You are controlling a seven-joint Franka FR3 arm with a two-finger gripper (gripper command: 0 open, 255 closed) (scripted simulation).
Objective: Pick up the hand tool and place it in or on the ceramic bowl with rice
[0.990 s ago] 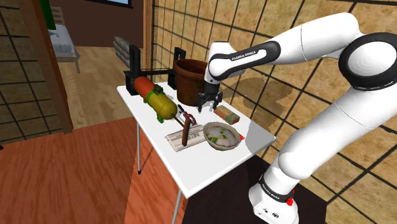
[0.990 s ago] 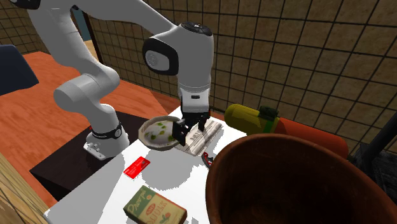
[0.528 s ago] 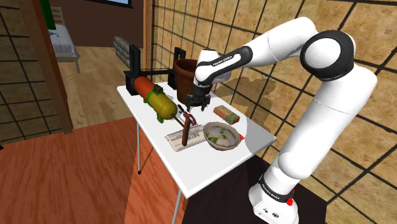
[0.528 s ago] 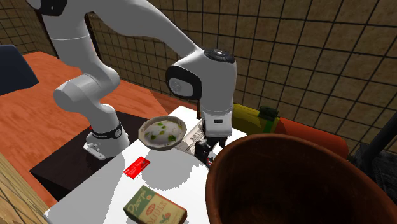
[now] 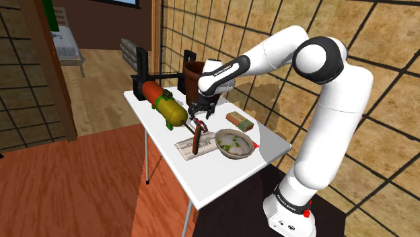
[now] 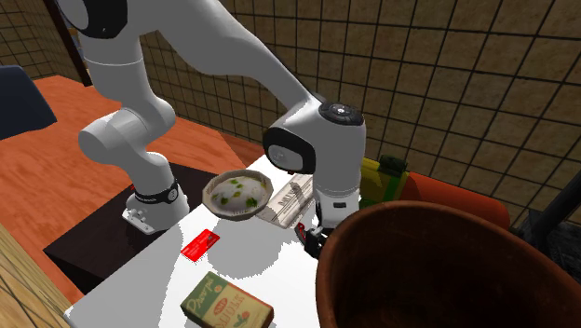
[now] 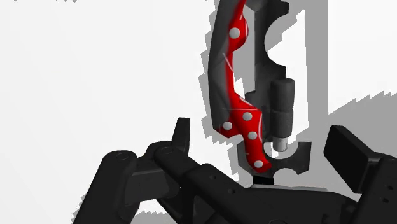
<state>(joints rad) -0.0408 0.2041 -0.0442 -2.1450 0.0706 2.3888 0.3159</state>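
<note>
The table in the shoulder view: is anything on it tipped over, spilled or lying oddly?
Nothing is spilled. The red and yellow cylinder lies on its side on the table, toward that view's left. The red and black hand tool lies flat by a folded paper. The bowl stands upright.

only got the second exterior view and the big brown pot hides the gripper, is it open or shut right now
Observer: Open. In the wrist view the gripper has its fingers apart.
Operator: anything between them
Observer: Yes, one end of the red-and-black hand tool lies between them, and neither finger touches it.
Operator: where does the rest of the tool go
Observer: In the shoulder view it lies flat on the white table, with its other end just short of the folded paper beside the bowl.
</note>
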